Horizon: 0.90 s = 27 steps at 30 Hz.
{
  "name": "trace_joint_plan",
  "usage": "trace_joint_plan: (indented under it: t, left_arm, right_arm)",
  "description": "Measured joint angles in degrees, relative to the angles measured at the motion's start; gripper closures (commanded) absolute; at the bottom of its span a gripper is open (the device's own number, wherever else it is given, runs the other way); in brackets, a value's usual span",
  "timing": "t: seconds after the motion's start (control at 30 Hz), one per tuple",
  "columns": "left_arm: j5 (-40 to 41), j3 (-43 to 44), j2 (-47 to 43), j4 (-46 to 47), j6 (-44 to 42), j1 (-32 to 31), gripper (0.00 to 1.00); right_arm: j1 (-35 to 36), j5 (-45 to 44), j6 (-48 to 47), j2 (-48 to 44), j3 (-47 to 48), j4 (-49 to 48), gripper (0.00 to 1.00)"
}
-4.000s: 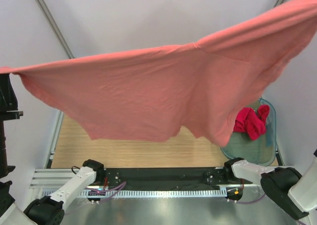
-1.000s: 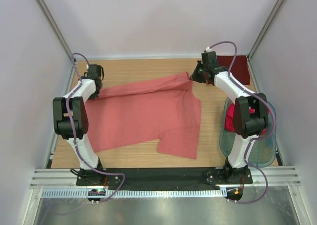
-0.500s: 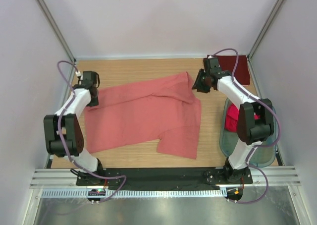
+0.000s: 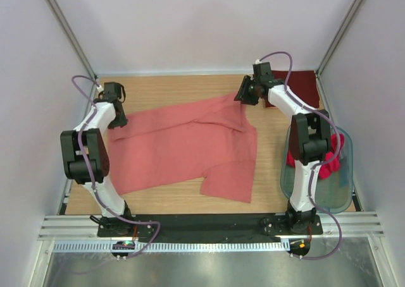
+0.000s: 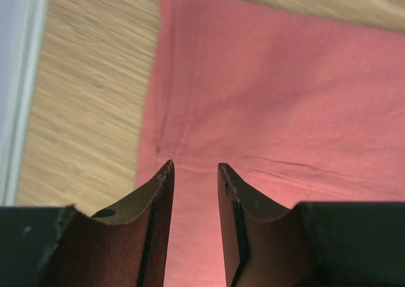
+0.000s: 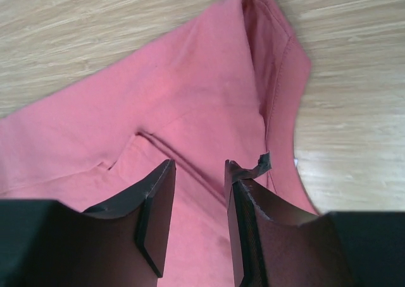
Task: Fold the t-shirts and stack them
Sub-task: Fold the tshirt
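**A:** What is the work surface like?

**B:** It is a light wooden tabletop (image 4: 177, 88), with the grain running side to side. Both wrist views show the same pale wood up close.

**A:** And around it?

**B:** Plain pale walls: a back wall (image 4: 209, 28), a left wall (image 4: 31, 122) and a right wall (image 4: 380, 78). A slanting aluminium post rises at the far left corner (image 4: 66, 26), and another at the far right (image 4: 343, 28).

**A:** And the near edge?

**B:** Ribbed aluminium rails (image 4: 69, 227) run across it, with a black plate (image 4: 209, 224) in the middle. Nearer still are a white slotted strip (image 4: 209, 246) and a brushed metal sheet (image 4: 209, 271) with soft reflections.

**A:** What about the light?

**B:** It is even and diffuse, and the shadows are faint.
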State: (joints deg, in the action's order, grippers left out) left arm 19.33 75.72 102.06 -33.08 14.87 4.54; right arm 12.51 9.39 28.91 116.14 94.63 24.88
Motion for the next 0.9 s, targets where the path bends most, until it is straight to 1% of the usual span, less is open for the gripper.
trace_joint_plan:
  t: [0.2, 0.27, 0.47, 0.57, 0.7, 0.77, 0.83, 0.87, 0.9]
  left_arm:
    - [-4.9, 0.0, 4.8, -0.7, 0.7, 0.7, 0.69]
    - [-5.9, 0.2, 5.8, -0.7, 1.4, 1.2, 0.7]
    - [-6.9, 0.2, 7.8, -0.9, 1.7, 3.1, 0.7]
    - [-7.0, 0.2, 8.2, -0.9, 1.7, 3.5, 0.7]
    - [-7.0, 1.3, 9.9, -1.7, 1.9, 4.1, 0.7]
    - [-7.0, 2.6, 10.8, -2.0, 1.8, 4.3, 0.68]
    - [-7.0, 3.2, 11.1, -2.5, 1.7, 4.5, 0.61]
    - [-7.0, 3.2, 11.1, -2.6, 1.7, 4.6, 0.55]
    - [-7.0, 3.2, 11.1, -2.7, 1.9, 4.6, 0.54]
  right_arm:
    - [0.0, 1.1, -0.7, 6.9, 5.0, 1.0, 0.55]
    - [0.0, 0.9, -1.4, 9.2, 8.0, 1.5, 0.55]
    - [0.0, -0.3, -3.9, 13.7, 13.9, 2.3, 0.55]
    - [0.0, -0.6, -4.9, 15.7, 16.5, 3.0, 0.58]
    - [0.0, -1.8, -5.4, 19.1, 19.8, 4.4, 0.58]
    - [0.0, -3.1, -6.2, 21.0, 22.3, 6.5, 0.58]
    - [0.0, -5.2, -7.2, 22.5, 25.2, 9.7, 0.55]
    - [0.2, -6.6, -7.9, 22.8, 26.7, 11.4, 0.53]
    - [0.4, -8.2, -8.5, 22.8, 27.9, 13.0, 0.5]
